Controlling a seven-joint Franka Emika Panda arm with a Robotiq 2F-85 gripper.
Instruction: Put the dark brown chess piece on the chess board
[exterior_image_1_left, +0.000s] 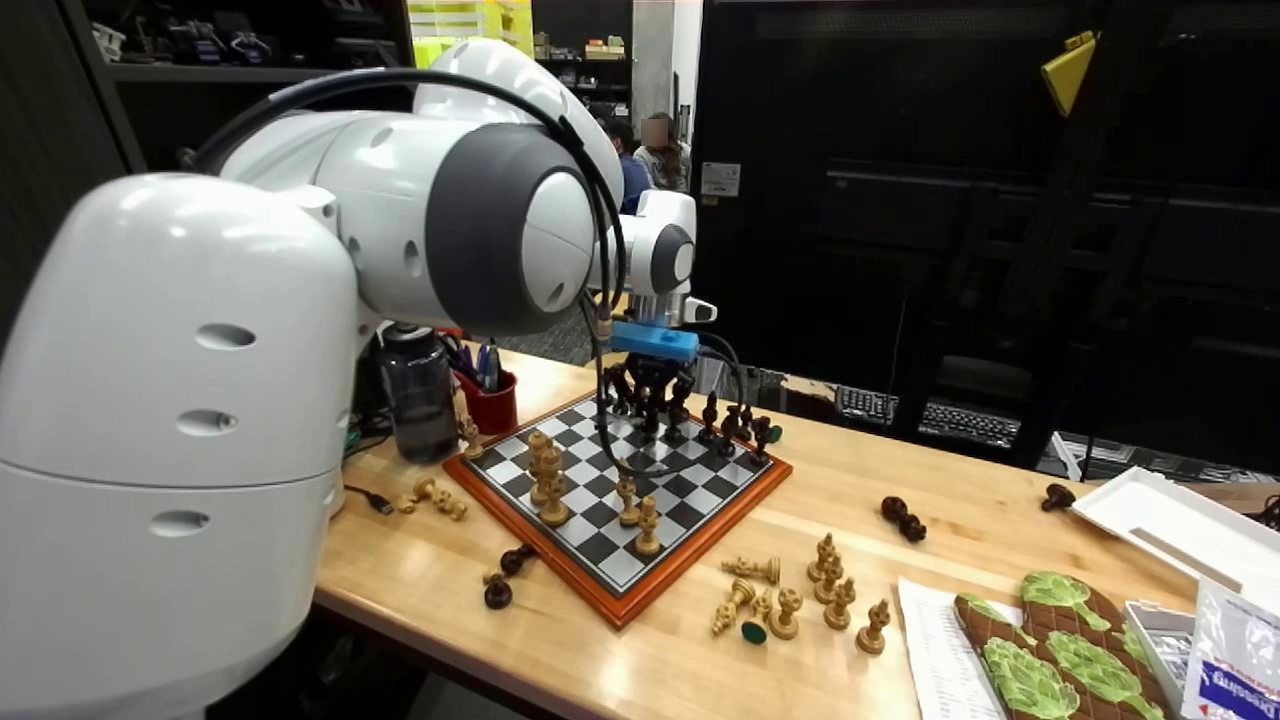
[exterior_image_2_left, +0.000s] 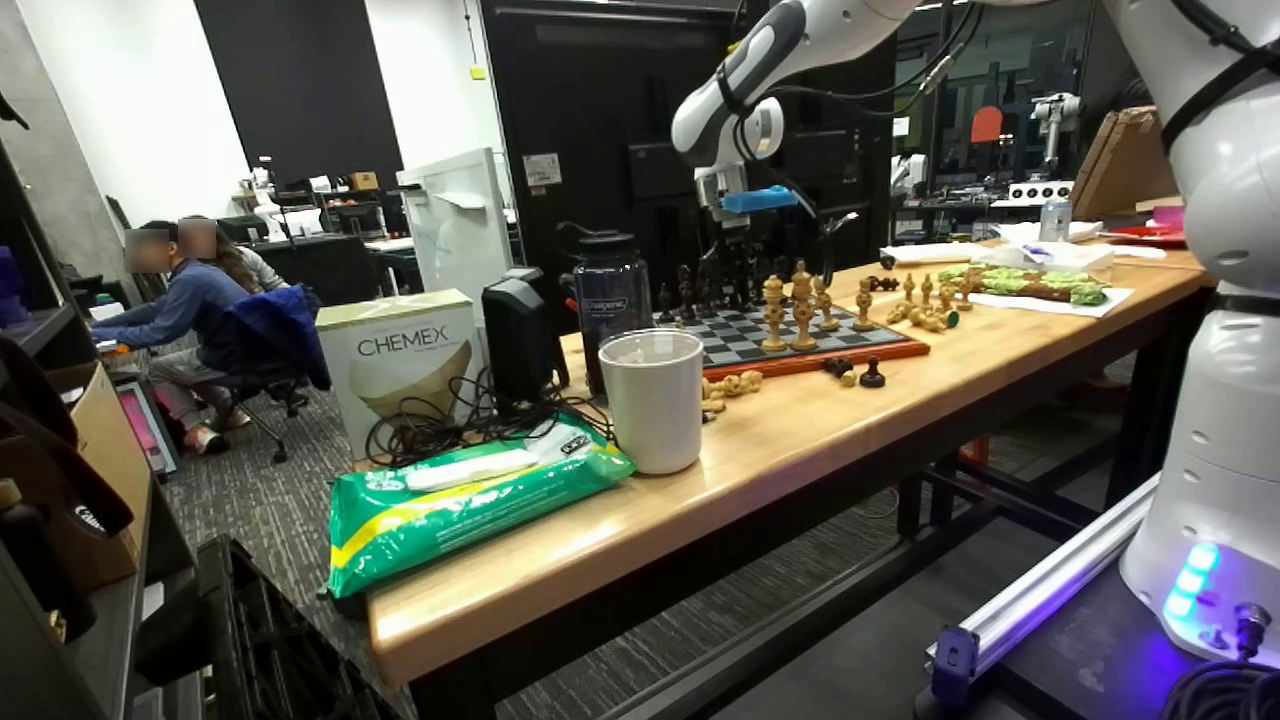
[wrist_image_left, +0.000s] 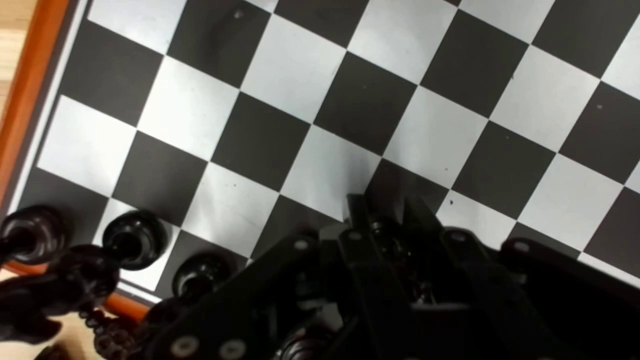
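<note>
Gripper (exterior_image_1_left: 651, 388) low at far end of chess bd (exterior_image_1_left: 592, 490) amid dk pcs (exterior_image_1_left: 709, 415), grip unclear from here

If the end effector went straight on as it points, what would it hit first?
Likely the square, wood-bordered checkered chess board, via the dark brown chess piece gripped in the end effector; any gap is unclear.

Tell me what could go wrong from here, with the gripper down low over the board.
The dark brown chess piece, apparently held by the gripper, could tip if released unevenly on the chess board. Opening or lifting away might knock over the dark pieces standing nearby. The black cable, looping low in an exterior view, could catch a pale piece on the board.
</note>
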